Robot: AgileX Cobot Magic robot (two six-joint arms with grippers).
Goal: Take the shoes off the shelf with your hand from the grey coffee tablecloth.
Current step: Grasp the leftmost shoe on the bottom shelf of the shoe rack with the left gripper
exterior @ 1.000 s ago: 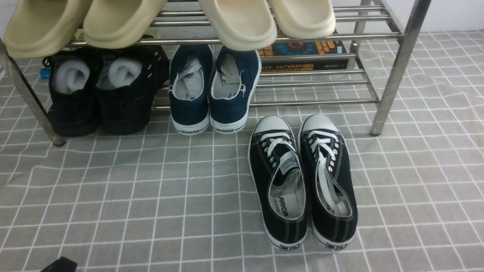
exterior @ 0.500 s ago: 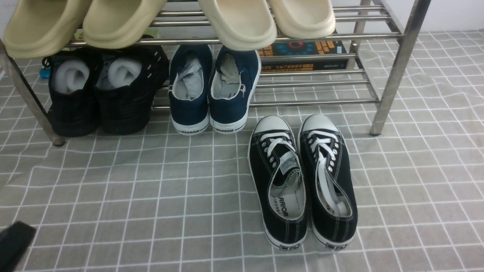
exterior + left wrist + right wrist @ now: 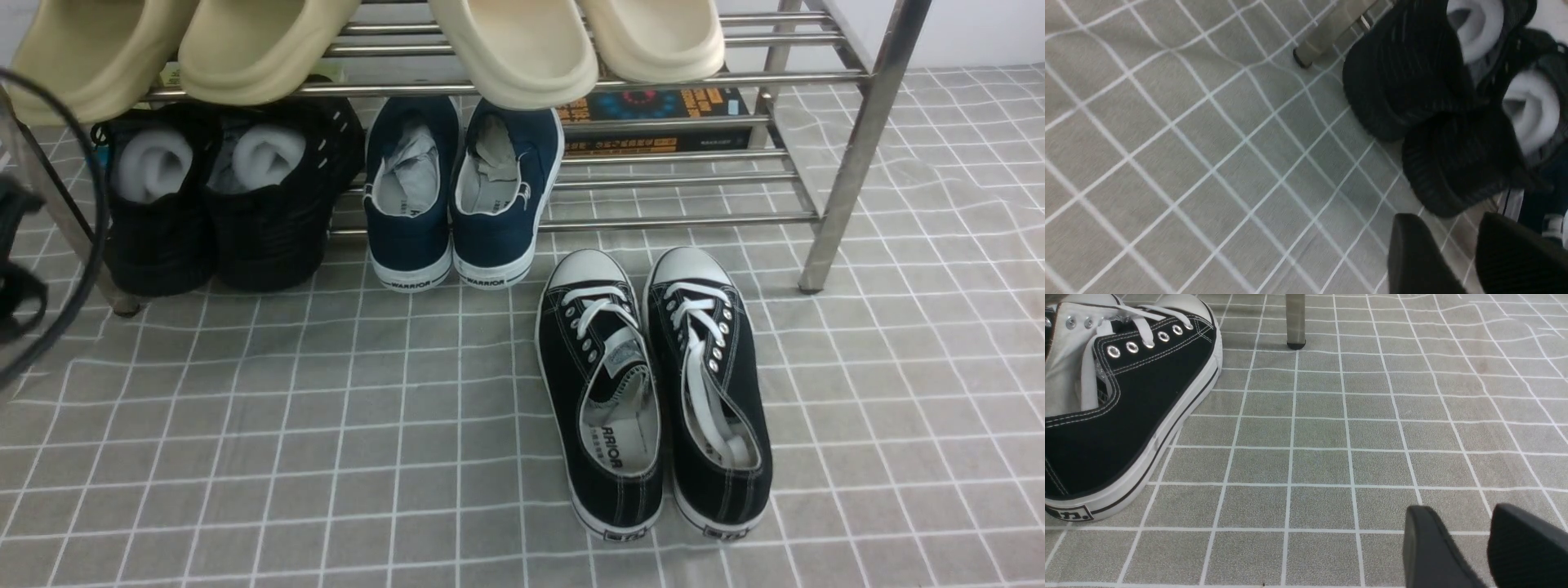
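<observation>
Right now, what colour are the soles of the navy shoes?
White: the soles of the navy shoes show best in the front view.

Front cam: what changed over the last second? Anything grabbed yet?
The left arm moved forward along the left edge, from the bottom corner to beside the black knit sneakers at the shelf's left end. The left gripper is open, holding nothing. No shoe shifted; the canvas pair stays on the tablecloth.
</observation>
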